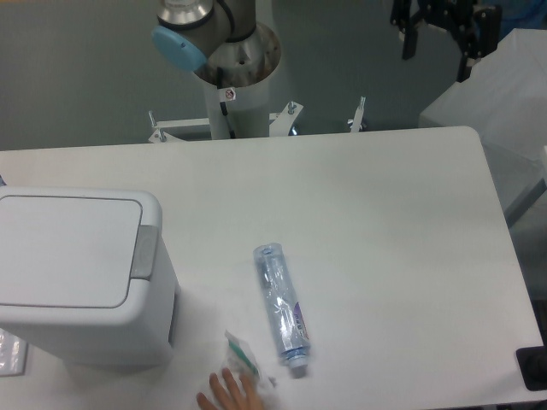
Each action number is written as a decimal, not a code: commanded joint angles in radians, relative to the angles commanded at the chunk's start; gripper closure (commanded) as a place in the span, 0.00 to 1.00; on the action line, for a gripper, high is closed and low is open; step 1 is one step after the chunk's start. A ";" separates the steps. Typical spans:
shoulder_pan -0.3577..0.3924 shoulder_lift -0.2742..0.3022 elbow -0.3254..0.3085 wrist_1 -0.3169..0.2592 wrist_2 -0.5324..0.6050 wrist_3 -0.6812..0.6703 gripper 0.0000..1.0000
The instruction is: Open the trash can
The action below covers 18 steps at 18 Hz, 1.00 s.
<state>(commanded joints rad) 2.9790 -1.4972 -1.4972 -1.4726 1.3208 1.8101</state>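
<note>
The trash can (81, 333) is a boxy white bin standing at the table's left front. Its flat lid (68, 248) lies shut, and the grey push tab (144, 252) sits on its right edge. My gripper (438, 60) is the black tool at the top right, high above the far right table edge and far from the bin. Its two fingers (408, 43) stand apart with nothing between them.
A clear plastic bottle (280, 301) lies on its side right of the bin. A person's hand (229, 395) reaches in at the front edge by a crumpled wrapper (242, 357). The arm's base column (231, 77) stands behind the table (385, 222).
</note>
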 joint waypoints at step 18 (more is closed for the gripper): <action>-0.282 -0.055 0.015 0.124 -0.009 -0.688 0.00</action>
<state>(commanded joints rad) 2.6970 -1.5523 -1.4818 -1.3486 1.3116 1.1221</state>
